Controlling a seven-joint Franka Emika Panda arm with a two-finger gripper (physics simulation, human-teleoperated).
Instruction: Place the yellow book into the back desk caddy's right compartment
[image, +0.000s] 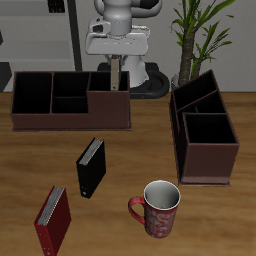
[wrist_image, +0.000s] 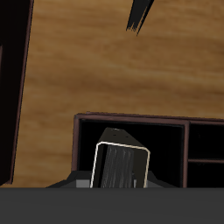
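Where the yellow book (wrist_image: 121, 164) is: clamped upright in the gripper (image: 121, 80), hanging over the back desk caddy (image: 70, 122) at the end section beneath the arm.
Fingers: closed on the book; grey finger parts (wrist_image: 80, 182) flank it on both sides in the wrist view.
Wrist view only: the book's greyish cover with its pale edge, seen end-on, and directly beyond it the black floor of the right compartment (wrist_image: 166, 144), framed by the maroon-brown rim (wrist_image: 131, 116). Two small sections (wrist_image: 206, 140) lie beside that compartment.
Exterior view only: the whole table. The book itself is barely a thin pale tan sliver below the wrist, too small to judge whether it has entered the compartment.
Black book (image: 90, 165): standing on the wood, well apart from the caddy, nearer the table's front edge; its tip also shows in the wrist view (wrist_image: 140, 13).
Red book (image: 52, 220): close to the front edge.
Mug (image: 158, 208): near the front edge, beside the black book.
Taller caddy (image: 205, 130): apart from the back caddy, towards the plant (image: 200, 30).
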